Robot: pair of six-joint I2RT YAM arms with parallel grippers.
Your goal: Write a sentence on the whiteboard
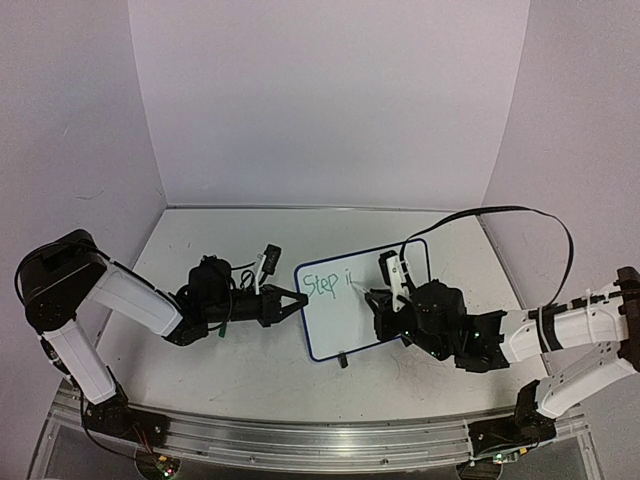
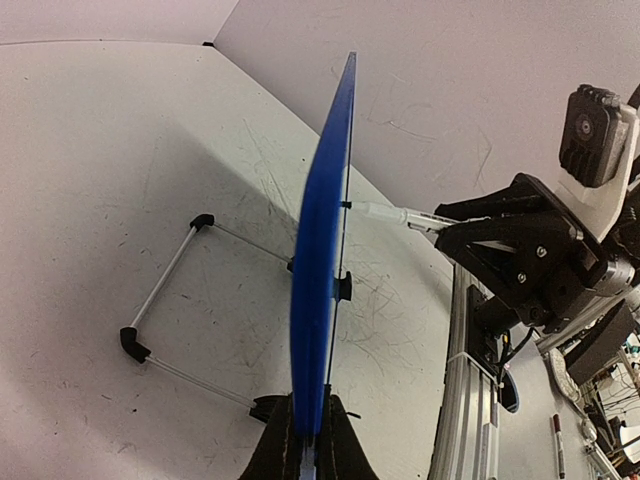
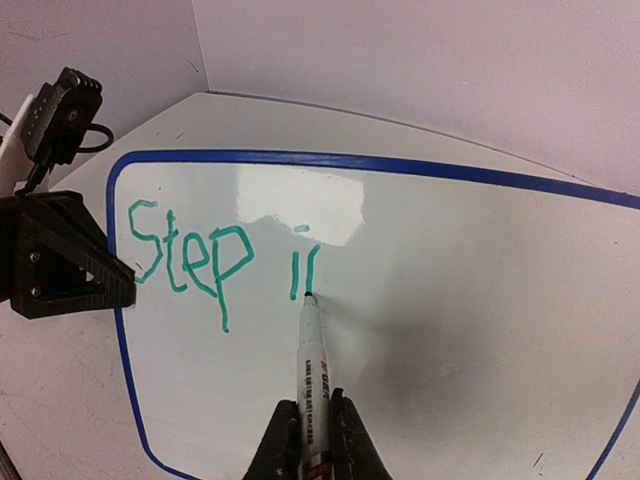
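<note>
The whiteboard stands tilted on the table, seen edge-on as a blue strip in the left wrist view. My left gripper is shut on its left edge. Green lettering of the sentence reads "Step" followed by an "i" and one more stroke. My right gripper is shut on a white marker. The marker's tip touches the board at the foot of the last stroke.
A wire stand props the whiteboard from behind. An aluminium rail runs along the near table edge. White walls close in the back and sides. A spare marker lies beyond the rail. A black cable loops over the right arm.
</note>
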